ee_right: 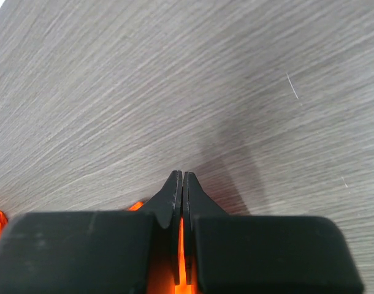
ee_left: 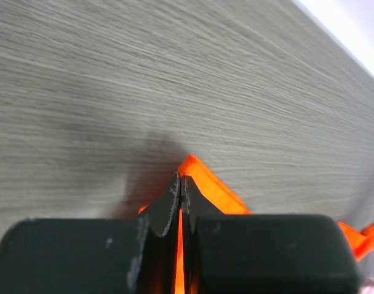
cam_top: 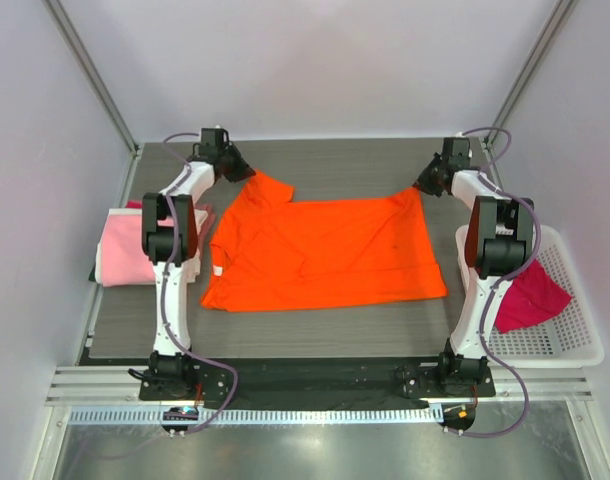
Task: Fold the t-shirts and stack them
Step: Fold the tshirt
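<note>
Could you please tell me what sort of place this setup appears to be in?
Probably a lab robot test cell: plain white panel walls on metal frame posts, two white-and-black robot arms mounted at a grey wood-grain table, and a bright orange cloth t-shirt spread for folding.

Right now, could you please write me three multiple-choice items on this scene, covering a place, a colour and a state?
1. Where does the magenta t-shirt lie?
A. in the white basket
B. on the floor
C. across the left arm
2. What colour is the t-shirt spread flat in the middle?
A. white
B. orange
C. blue
3. How is the left gripper?
A. wide open
B. shut on nothing
C. shut on the orange t-shirt's corner
Answers: 1 A, it lies within the basket's lattice walls; 2 B, the outspread cloth is bright orange; 3 C, orange cloth shows between its closed jaws.
</note>
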### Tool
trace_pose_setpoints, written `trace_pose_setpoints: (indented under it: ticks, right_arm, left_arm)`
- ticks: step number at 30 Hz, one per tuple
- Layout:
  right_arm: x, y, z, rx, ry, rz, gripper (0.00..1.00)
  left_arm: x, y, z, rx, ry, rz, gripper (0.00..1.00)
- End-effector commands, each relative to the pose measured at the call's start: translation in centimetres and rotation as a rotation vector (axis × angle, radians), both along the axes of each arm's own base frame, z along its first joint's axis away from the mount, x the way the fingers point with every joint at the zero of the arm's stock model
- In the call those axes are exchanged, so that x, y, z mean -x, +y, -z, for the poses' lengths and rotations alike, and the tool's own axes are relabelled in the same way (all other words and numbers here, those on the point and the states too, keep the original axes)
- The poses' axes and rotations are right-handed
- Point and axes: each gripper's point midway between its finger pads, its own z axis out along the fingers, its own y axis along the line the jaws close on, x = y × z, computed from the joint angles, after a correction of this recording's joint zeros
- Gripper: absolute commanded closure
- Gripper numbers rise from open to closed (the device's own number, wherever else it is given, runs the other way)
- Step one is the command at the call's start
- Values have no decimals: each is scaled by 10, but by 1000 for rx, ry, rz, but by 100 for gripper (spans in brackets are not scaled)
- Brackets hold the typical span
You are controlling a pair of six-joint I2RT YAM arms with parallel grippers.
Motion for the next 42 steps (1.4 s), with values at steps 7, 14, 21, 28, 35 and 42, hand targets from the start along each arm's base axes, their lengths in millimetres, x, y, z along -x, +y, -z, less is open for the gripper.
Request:
trace_pose_setpoints:
  ticks: [7,14,21,28,35,42]
  right_arm:
    - [7,-6,-9,-18,17,-3,99]
    - [13,-3,-12,-26,18,-14,99]
    - [27,-5,-22,-5,14,-7,99]
    - [46,-9,-17,23,46,-3,99]
    - [42,-20,-34,70,12,34,99]
    - [39,-12,-34,26,16,10,98]
  left_arm:
    - [2,-9,-91,39,-251,58,100]
    - [21,-7,-126,29,-324,68,100]
    - [50,-12,-148,-14,-352,87,100]
    - [96,-14,-162,-155,-356,65,100]
    - [140,2,-184,-247,-380,12,100]
    - [167,5,-194,-286,-394,-17,100]
